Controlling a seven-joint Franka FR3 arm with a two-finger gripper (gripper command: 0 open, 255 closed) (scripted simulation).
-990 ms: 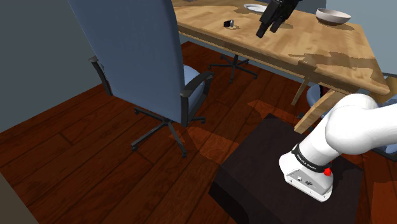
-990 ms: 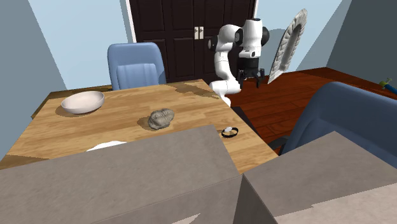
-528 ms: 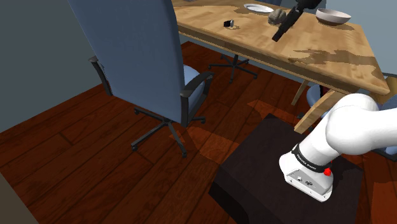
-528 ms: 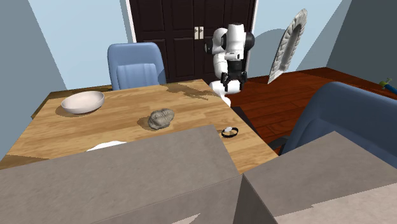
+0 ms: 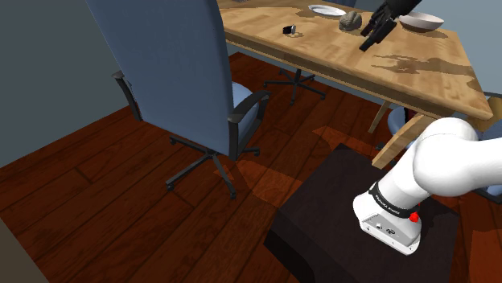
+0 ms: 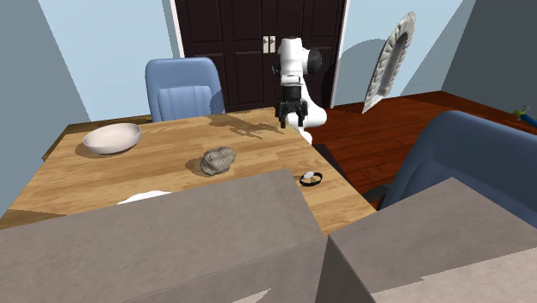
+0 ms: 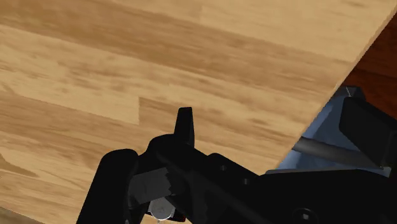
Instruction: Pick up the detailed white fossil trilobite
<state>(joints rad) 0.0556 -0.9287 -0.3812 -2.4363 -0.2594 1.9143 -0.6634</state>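
The trilobite (image 5: 349,22) is a lumpy grey, stone-like piece lying on the wooden table (image 5: 418,76). In the second exterior view the trilobite (image 6: 218,160) sits near the middle of the table (image 6: 172,176). My black gripper (image 5: 372,38) hangs above the tabletop, just to the shoulder view's right of the fossil and apart from it. Its fingers stand open with nothing between them. From the second exterior view, the gripper (image 6: 291,118) hovers over the table's far right corner, well behind the fossil. The wrist view looks down on bare wood (image 7: 127,70).
A white bowl (image 5: 420,21) (image 6: 111,138) and a white plate (image 5: 324,10) rest on the table, with a small black ring-shaped object (image 5: 290,30) (image 6: 310,179) near its edge. Blue office chairs (image 5: 173,76) (image 6: 182,86) flank the table. Grey blocks (image 6: 258,250) stand in the foreground.
The arm has swung toward the shoulder view's right, carrying the gripper from beside the table's edge to a spot over the tabletop close by the fossil. Nothing on the table moved.
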